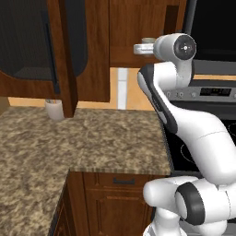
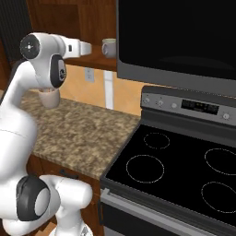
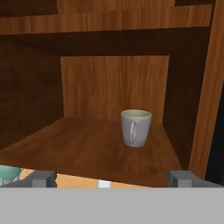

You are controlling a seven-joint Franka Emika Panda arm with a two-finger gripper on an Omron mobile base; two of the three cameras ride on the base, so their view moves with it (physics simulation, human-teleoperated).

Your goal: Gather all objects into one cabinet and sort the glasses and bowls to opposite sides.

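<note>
My hand [image 3: 112, 178] is spread wide apart and empty, low in the hand view, aimed into the open dark brown wooden cabinet [image 3: 109, 144]. There the pale grey-beige matte mug [image 3: 135, 127] stands upright on the shelf, right of centre, I think because it is already gathered to its side. The way to it looks free; below, at the upper left of the left base view, a white pot of utensils [image 1: 54, 109] stands on the speckled stone desk [image 1: 92, 143], and a black glass stove [image 2: 175, 170] is beside it.
</note>
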